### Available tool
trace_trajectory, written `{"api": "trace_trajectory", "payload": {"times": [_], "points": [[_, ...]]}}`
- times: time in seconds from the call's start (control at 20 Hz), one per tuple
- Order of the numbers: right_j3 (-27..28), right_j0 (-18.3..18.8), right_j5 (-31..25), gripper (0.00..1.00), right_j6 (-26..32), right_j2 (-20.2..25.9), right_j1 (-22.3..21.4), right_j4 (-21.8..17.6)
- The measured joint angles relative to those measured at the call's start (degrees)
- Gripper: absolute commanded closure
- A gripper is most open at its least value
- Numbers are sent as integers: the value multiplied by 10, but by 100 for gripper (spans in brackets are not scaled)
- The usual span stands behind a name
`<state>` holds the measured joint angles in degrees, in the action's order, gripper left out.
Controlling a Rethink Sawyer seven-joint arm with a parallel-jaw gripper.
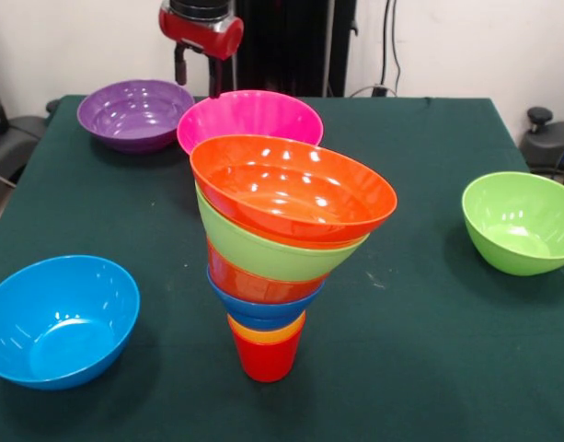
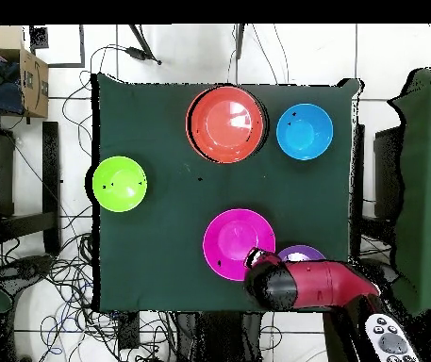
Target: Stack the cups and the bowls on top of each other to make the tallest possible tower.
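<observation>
Tower [image 1: 280, 241] near table centre, toward the camera side in the front view: red cup [image 1: 267, 359] lowest, orange cup [image 1: 263, 329] nested in it, then small blue bowl [image 1: 261, 306], small orange-red bowl [image 1: 249, 279], lime green bowl [image 1: 268, 247], large orange-red bowl [image 1: 293, 189] on top. Upper bowls tilted, open side facing the camera; stack widening upward like a funnel. In the overhead view, only the top orange-red bowl [image 2: 226, 123] visible.

4 loose bowls on the green table [image 1: 429, 350]:
- Pink bowl [image 1: 249, 118] directly behind the tower, upright [image 2: 239, 244].
- Purple bowl [image 1: 135, 112] at the far left corner in the front view, just beside the pink bowl, mostly covered by the arm in the overhead view [image 2: 301, 253].
- Light blue bowl [image 1: 59, 319] at the near left, well apart from the tower [image 2: 304, 131].
- 2nd lime green bowl [image 1: 521, 221] at the right edge, upright [image 2: 120, 183].

Gripper [image 1: 197, 74] hanging between purple and pink bowls, above table level, fingers dark and narrow. Claw state: spread. Nothing seen held. In the overhead view, red arm head [image 2: 268, 281] at the pink bowl's rim.
</observation>
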<state>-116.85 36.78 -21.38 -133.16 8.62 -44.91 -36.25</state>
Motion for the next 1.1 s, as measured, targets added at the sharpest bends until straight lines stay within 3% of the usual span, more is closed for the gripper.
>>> {"api": "trace_trajectory", "payload": {"times": [0.6,1.1], "points": [[0,-37,70,0,0,-51,28,14],[-1,-91,132,0,0,-112,71,48]]}}
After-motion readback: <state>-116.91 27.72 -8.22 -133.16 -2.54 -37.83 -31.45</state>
